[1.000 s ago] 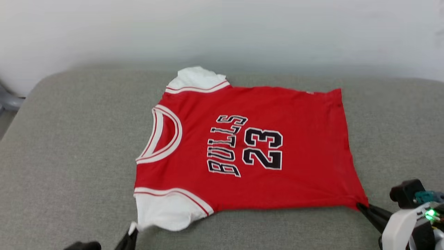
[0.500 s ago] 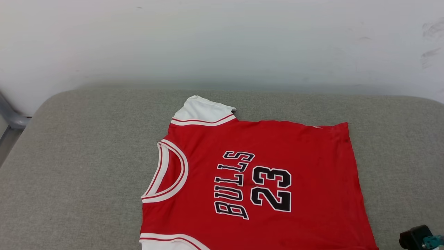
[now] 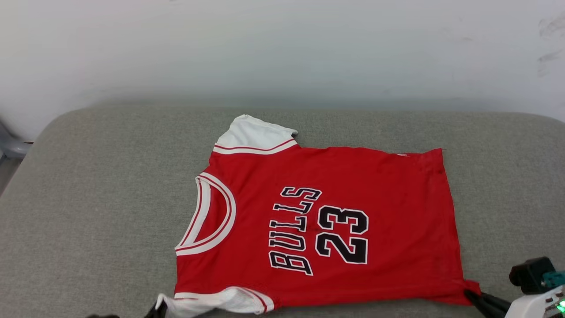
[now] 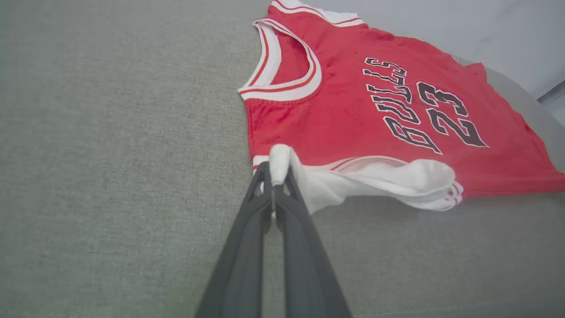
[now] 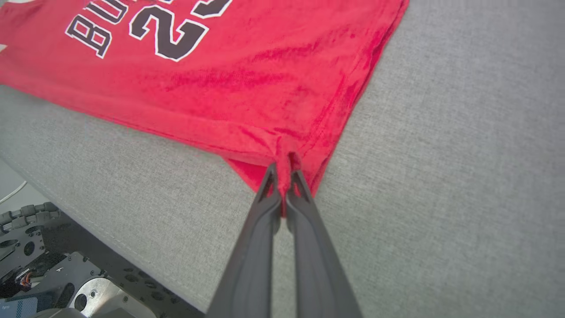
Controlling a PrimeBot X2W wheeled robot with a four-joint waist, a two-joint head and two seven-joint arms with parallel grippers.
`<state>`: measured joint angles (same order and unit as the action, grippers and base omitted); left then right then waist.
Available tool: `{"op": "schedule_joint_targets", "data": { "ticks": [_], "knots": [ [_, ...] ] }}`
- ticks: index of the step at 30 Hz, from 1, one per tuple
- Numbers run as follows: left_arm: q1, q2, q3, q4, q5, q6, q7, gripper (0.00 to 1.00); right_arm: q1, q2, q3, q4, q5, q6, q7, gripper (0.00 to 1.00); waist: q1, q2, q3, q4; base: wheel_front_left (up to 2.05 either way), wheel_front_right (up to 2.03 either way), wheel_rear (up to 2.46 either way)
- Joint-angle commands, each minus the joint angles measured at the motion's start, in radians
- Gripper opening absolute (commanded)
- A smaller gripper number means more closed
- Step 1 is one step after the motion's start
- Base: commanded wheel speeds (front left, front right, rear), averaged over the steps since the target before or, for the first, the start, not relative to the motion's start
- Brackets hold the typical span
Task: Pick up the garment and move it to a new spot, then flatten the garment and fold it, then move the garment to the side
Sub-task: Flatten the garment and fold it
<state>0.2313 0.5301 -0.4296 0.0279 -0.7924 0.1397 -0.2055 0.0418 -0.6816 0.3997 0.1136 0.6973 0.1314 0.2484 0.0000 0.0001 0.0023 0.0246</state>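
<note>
The garment [image 3: 326, 221], a red jersey with white sleeves and black "BULLS 23" lettering, lies spread face up on the grey cushion [image 3: 88, 198], collar to the left. My left gripper [image 4: 276, 174] is shut on the edge of the near white sleeve [image 4: 379, 181], which is lifted and bunched. My right gripper [image 5: 284, 170] is shut on the near hem corner [image 3: 470, 289] of the garment, puckering the red cloth. In the head view the right gripper [image 3: 470, 297] shows at the lower right and the left gripper [image 3: 159, 307] at the bottom edge.
A pale wall [image 3: 282, 53] runs behind the cushion. The cushion's near edge [image 5: 101, 238] drops off to my dark base [image 5: 53, 282]. A grey metal frame part [image 3: 11, 148] shows at the far left.
The head camera has tilted, so the picture shifted. The near white sleeve, more spread out before, is now bunched in the left gripper. Both grippers stay shut.
</note>
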Motion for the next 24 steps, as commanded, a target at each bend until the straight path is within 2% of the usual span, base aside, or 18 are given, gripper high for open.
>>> {"op": "schedule_joint_targets", "data": {
  "ticks": [1, 8, 13, 24],
  "knots": [
    [-0.029, 0.009, 0.007, -0.007, 0.009, -0.002, -0.002, 0.0, -0.018, 0.003, -0.005, -0.006, 0.004, -0.001, 0.003, 0.0, 0.0, -0.0001, 0.008, -0.005, 0.0, 0.0, 0.0],
    [-0.185, 0.059, 0.014, -0.028, 0.044, -0.028, 0.054, 0.0, -0.064, 0.009, -0.024, -0.037, 0.024, -0.001, 0.02, 0.0, 0.0, -0.0001, 0.057, -0.027, 0.0, 0.0, 0.0],
    [-0.322, 0.08, 0.002, 0.005, 0.064, -0.067, 0.109, 0.0, -0.114, 0.018, -0.034, -0.037, 0.029, -0.001, 0.027, 0.0, 0.0, -0.0001, 0.109, -0.045, 0.0, 0.0, 0.0],
    [-0.614, 0.066, -0.037, 0.194, 0.095, -0.166, 0.193, 0.0, -0.235, 0.032, -0.025, 0.003, 0.028, -0.002, 0.045, 0.0, 0.0, -0.0001, 0.257, -0.073, 0.0, 0.0, 0.0]
  ]
}}
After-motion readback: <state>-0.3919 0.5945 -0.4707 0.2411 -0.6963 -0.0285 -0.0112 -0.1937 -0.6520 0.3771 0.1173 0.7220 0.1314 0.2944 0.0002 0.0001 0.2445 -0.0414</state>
